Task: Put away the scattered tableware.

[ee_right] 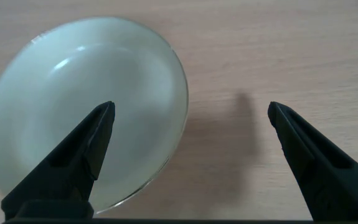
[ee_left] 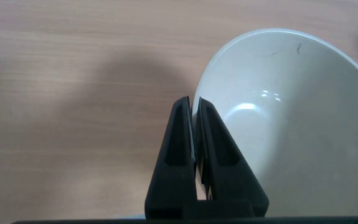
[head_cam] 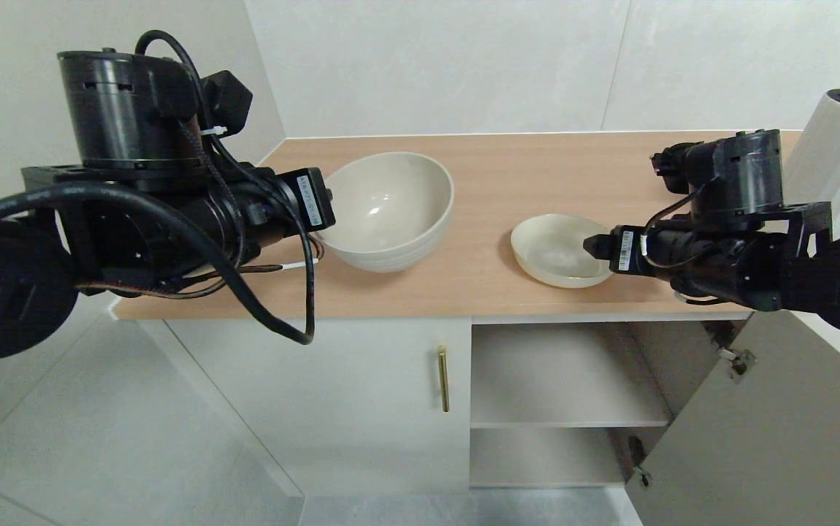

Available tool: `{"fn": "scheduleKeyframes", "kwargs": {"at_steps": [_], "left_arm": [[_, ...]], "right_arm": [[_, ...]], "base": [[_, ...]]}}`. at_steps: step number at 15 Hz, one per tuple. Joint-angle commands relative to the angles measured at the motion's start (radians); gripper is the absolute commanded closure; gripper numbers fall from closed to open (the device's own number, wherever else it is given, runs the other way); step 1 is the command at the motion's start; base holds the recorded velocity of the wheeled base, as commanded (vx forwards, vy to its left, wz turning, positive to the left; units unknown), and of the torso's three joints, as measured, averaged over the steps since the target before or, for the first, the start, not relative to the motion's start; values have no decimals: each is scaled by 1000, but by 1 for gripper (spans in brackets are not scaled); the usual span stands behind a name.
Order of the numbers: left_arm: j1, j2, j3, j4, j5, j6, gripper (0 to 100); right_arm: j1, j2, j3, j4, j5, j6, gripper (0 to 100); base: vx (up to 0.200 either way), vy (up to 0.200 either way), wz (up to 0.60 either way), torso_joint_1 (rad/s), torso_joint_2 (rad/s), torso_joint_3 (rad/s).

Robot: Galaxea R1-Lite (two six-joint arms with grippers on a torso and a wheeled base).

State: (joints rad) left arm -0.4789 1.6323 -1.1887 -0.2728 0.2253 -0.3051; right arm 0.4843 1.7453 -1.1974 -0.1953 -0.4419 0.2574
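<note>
Pinching the rim of the big cream bowl [head_cam: 383, 208], the left gripper [ee_left: 193, 104] has its fingers closed down narrow, with only the bowl's wall between them. The bowl stands tilted on the wooden countertop [head_cam: 537, 164], its mouth leaning toward six o'clock; I cannot tell whether its foot is clear of the wood. At three o'clock from it, well apart, lies the small shallow dish [head_cam: 555, 248]. The right gripper [ee_right: 190, 107] hangs over it spread wide, one finger above the dish's well and the other out over bare counter, touching nothing. At six o'clock from the dish, below the counter edge, the cupboard's right door [head_cam: 756, 438] stands open on bare shelves [head_cam: 566, 394].

The risk I'd watch is that one-sided rim grip: a heavy bowl held by a thin edge may swivel between the pads or slip out as it is carried down. The dish is low and smooth-rimmed — closing from this spot could just push it sideways or tip it up. Both arms heading for the same opening could also crowd each other.
</note>
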Motion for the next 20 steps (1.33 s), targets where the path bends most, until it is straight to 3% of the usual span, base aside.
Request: {"fn": "scheduleKeyframes", "kwargs": {"at_steps": [1,4,5,16,20], "left_arm": [[-6,-16,6,0,0,0,100],[-9,-28,11,0,2,-2,100],[-9,-29,14,0,2,-2,100],[-43,-97,72,4,3,-3,100],[-83,-158,185,6,3,-19,100]], "right_arm": [[0,25,-2,-1,0,0,0],[-1,43,-4,-3,0,3,0],[-1,48,-8,-7,2,5,100],[-3,-104,62,-26,57,34,100],[4,-222,121,151,129,39,100]], "base": [[0,0,0,0,0,0],[0,0,0,0,0,0],[0,0,0,0,0,0],[0,0,0,0,0,0],[0,0,0,0,0,0]]}}
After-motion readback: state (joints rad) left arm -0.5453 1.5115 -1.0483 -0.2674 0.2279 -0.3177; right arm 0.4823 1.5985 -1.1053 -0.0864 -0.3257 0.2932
